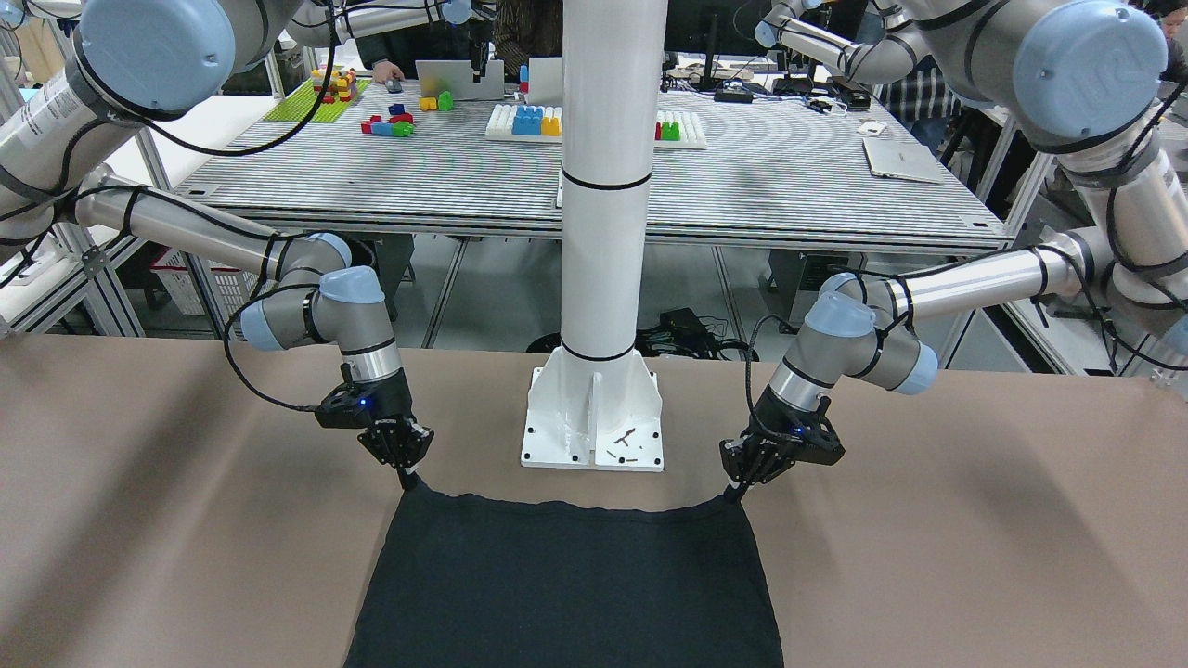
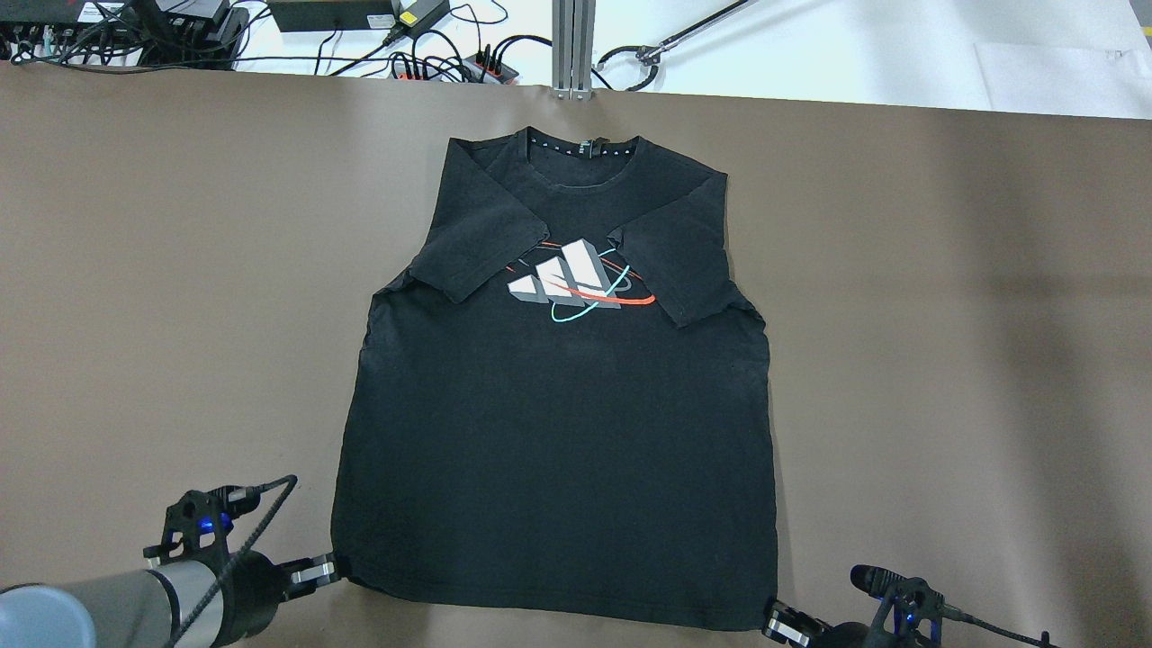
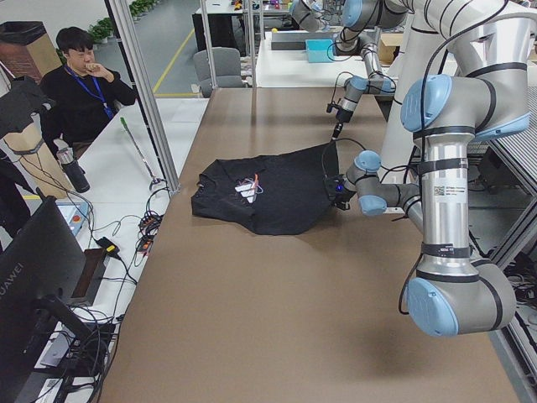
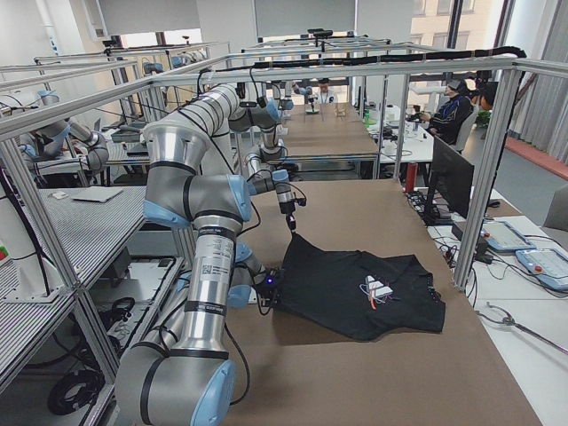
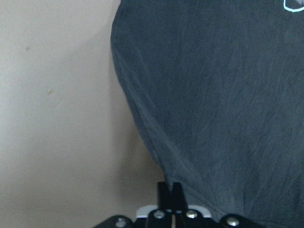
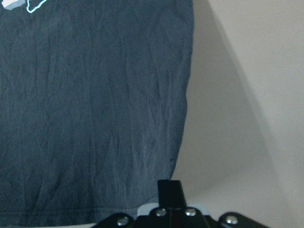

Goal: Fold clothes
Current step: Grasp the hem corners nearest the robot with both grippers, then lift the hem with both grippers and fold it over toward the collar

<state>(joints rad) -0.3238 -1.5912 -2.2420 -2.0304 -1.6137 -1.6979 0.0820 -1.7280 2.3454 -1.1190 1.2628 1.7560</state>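
The clothes are one black T-shirt with a white, red and teal chest print, lying on the brown table with its hem end lifted off it, both sleeves folded in over the chest. My left gripper is shut on the hem corner nearest the robot, on the overhead view's left. My right gripper is shut on the opposite hem corner. In the front-facing view the left gripper and right gripper hold the corners slightly raised, and the hem sags between them. Each wrist view shows the fingers closed at the shirt's edge.
The white pillar base stands just behind the hem, between the two arms. Brown table surface stretches wide on both sides of the shirt. Cables and power strips lie beyond the far edge. A person sits past the table's far side.
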